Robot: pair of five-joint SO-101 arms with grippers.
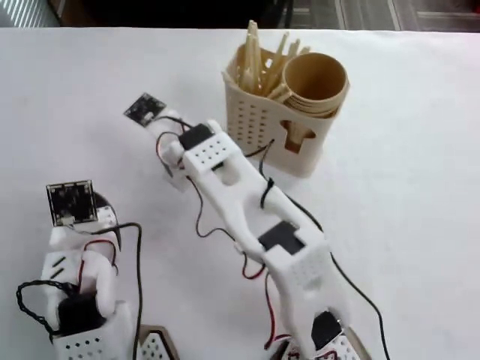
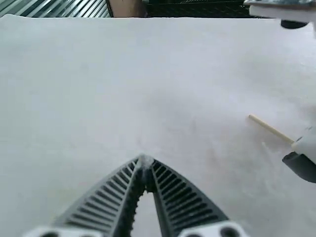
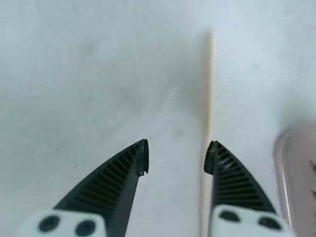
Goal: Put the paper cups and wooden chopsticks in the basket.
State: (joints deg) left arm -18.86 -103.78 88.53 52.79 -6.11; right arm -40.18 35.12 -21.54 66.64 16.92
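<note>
My right end effector (image 3: 177, 150) hangs open over the worktop (image 3: 74, 74). A loose chopstick (image 3: 209, 89) lies flat, its long axis parallel to the fingers and hugging one of them, off-centre. My left end effector (image 2: 144, 160) is closed and farther off. The basket (image 1: 262, 124) stands beside my right arm.

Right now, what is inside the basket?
The basket holds nested paper cups and, beside them, a bundle of wooden chopsticks standing up. Its wall covers their lower parts, so the basket floor and the exact number of cups cannot be seen.
</note>
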